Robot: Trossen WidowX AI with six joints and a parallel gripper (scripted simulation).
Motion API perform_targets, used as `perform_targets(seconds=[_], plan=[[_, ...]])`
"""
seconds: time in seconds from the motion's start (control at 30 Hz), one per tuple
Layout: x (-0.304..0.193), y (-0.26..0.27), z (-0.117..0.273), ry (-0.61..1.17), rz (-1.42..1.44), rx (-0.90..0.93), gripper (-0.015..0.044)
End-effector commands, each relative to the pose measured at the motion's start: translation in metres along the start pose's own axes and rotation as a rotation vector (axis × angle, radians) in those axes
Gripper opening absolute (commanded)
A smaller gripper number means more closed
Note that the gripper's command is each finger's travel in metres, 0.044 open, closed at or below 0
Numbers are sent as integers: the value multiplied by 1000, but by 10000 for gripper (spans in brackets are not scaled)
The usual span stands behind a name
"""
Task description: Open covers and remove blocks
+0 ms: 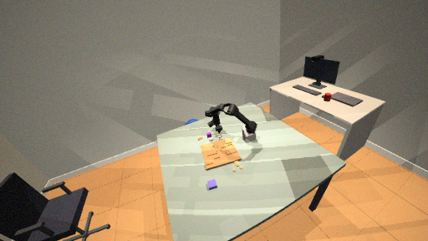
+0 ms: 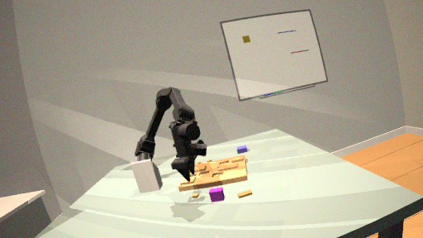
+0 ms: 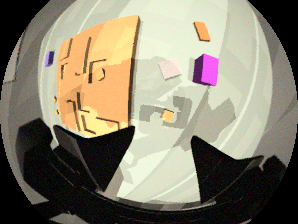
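Note:
The orange puzzle board [image 1: 206,151] [image 2: 231,180] [image 3: 120,45] lies on the table with dark slots and raised strips; its covers are too small to tell apart. A magenta block [image 1: 209,135] [image 2: 216,194] [image 3: 206,70] rests on the table off one edge of the board. A violet block [image 1: 211,184] [image 2: 242,149] [image 3: 49,58] rests on the table beyond the opposite edge. My gripper [image 2: 189,179] [image 3: 164,135] is open with nothing visible between its fingers. It is above the table near the board's edge, on the magenta block's side.
An orange flat piece [image 2: 244,193] [image 3: 202,31], a pale pink square [image 3: 170,69] and a small yellow piece [image 2: 195,195] [image 3: 167,116] lie near the magenta block. Several small yellow pieces [image 1: 236,163] lie beside the board. The pale arm base [image 1: 248,134] [image 2: 146,177] stands close by.

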State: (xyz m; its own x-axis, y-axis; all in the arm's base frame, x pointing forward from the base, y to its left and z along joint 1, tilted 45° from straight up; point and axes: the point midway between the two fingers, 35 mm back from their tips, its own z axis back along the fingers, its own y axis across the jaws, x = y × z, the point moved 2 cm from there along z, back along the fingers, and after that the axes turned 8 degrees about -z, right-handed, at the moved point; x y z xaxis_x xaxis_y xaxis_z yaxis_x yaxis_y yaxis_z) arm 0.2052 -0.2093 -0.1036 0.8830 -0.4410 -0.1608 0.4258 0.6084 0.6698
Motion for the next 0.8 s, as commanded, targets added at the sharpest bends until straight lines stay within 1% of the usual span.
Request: perform_targets(seconds=[0.0,0.33,0.77], plan=[[12,18,4,-8,261,-9,256],[32,71,5,-7,1037,-14,0],[44,143,1,-13,2033,1,0]])
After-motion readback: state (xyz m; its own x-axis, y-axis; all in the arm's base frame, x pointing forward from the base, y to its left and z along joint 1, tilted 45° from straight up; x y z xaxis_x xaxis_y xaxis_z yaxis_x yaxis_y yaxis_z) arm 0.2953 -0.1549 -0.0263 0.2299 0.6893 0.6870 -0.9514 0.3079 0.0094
